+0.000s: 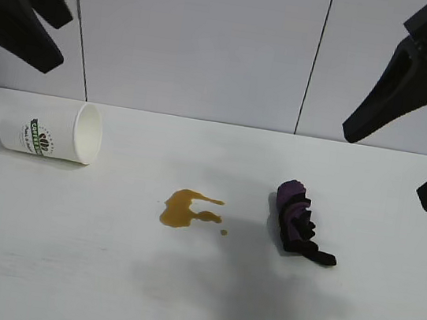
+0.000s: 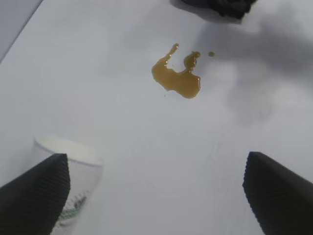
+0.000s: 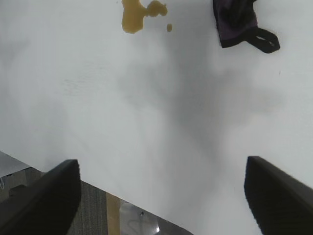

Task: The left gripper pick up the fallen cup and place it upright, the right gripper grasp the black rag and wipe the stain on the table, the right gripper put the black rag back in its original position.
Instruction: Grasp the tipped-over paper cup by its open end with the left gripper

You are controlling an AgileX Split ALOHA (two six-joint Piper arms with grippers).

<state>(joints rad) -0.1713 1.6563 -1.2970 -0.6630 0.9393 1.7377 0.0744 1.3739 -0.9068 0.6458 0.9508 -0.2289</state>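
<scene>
The table lay below both claws. The left gripper, spread wide and empty, hung above the cup, which lay tipped; righting it was the step, calling for descent. The right gripper, also spread, waited above the black rag, the stain between.

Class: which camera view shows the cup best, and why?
The exterior view: the whole cup lies on its side, logo and open mouth visible. The left wrist view shows it partly behind a finger; the right wrist view misses it entirely.
</scene>
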